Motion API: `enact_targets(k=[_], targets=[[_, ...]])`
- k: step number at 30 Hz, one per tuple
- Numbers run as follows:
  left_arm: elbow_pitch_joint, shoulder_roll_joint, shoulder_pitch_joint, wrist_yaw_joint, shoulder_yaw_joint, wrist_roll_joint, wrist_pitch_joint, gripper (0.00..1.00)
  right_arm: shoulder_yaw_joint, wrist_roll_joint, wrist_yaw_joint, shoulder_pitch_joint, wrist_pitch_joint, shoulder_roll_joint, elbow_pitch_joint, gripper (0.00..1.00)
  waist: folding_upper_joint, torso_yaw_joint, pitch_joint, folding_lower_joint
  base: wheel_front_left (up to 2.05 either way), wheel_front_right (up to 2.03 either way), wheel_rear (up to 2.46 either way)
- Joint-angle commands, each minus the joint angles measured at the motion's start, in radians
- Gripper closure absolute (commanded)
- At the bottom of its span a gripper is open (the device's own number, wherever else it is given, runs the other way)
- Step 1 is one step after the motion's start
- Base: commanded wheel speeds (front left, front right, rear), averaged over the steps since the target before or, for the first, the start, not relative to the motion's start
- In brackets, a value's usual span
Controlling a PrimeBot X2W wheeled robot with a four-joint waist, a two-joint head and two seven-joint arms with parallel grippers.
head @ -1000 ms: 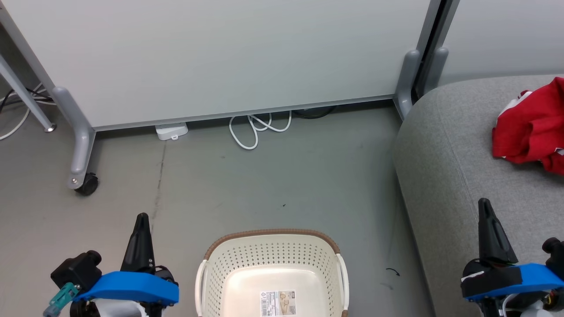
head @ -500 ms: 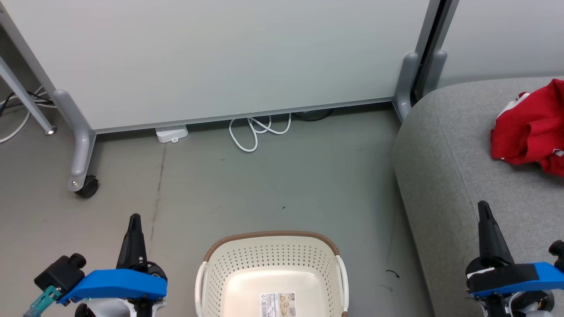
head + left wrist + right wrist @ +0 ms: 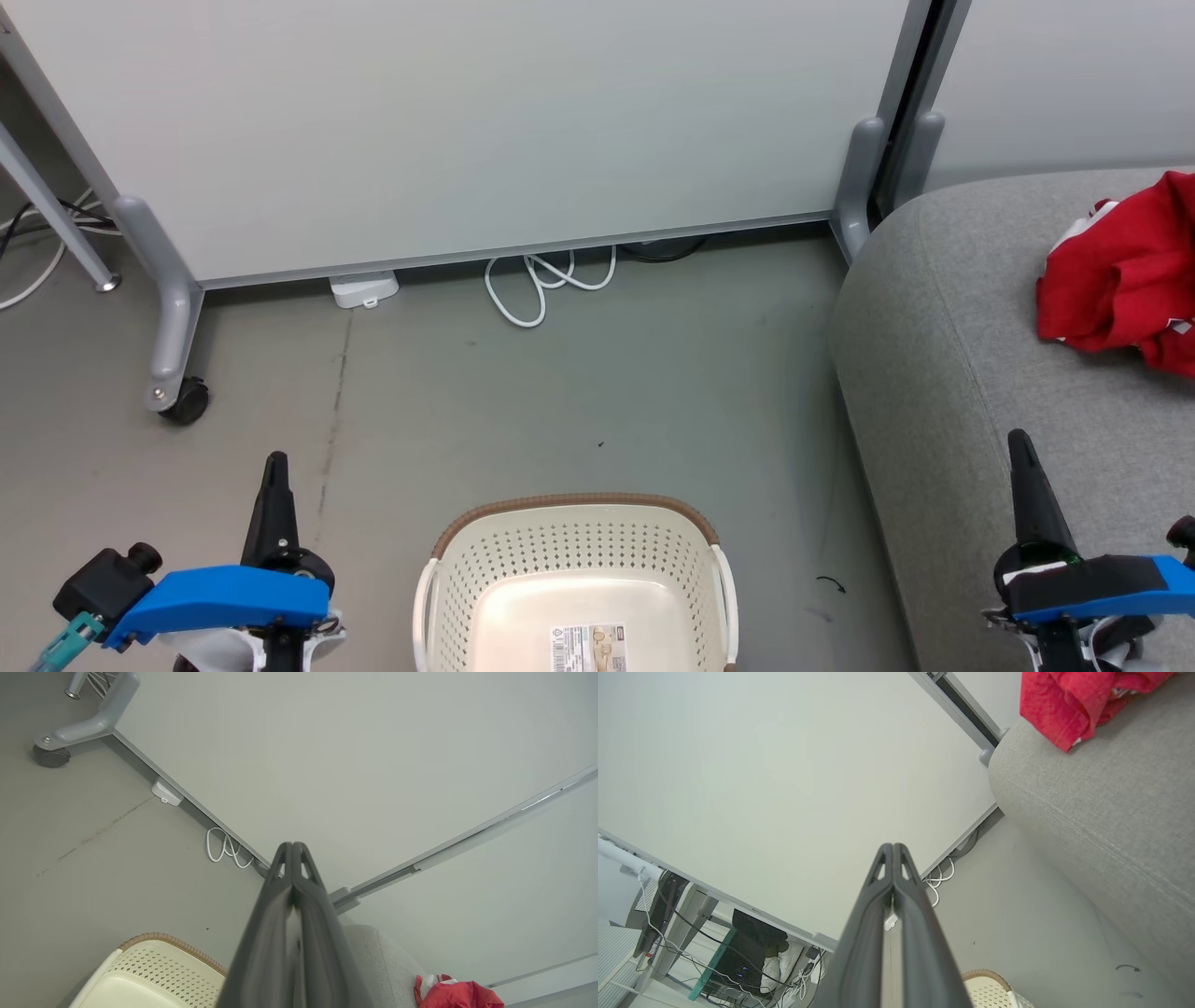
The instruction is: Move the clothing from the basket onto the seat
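The cream basket with a brown rim stands on the floor at the bottom centre, with only a label on its floor. Red clothing lies crumpled on the grey seat at the right; it also shows in the left wrist view and the right wrist view. My left gripper is shut and empty, left of the basket. My right gripper is shut and empty, over the seat's front part. Both pairs of fingers press together in the wrist views.
A white partition on grey wheeled legs stands behind the basket. A white cable and a small white box lie at its foot. More cables and a desk leg are at the far left.
The left gripper has drifted left in the head view. The view has tilted slightly, so the basket and floor sit a little lower.
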Motion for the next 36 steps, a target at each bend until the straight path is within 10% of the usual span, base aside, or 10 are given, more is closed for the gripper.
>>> enact_targets(k=[1,36], targets=[[-0.015,0.001,-0.024,-0.005,0.007,-0.03,0.009,1.0,0.0,0.034,0.0,-0.026,0.008,-0.007,-0.006,1.0,-0.0001,0.0,-0.001,-0.0001,0.0,0.0,0.0],[-0.029,0.0,-0.031,-0.01,0.045,-0.375,0.097,1.0,0.006,0.406,0.001,-0.037,0.097,-0.008,0.019,1.0,-0.0001,-0.003,-0.02,-0.0001,0.0,0.0,0.0]])
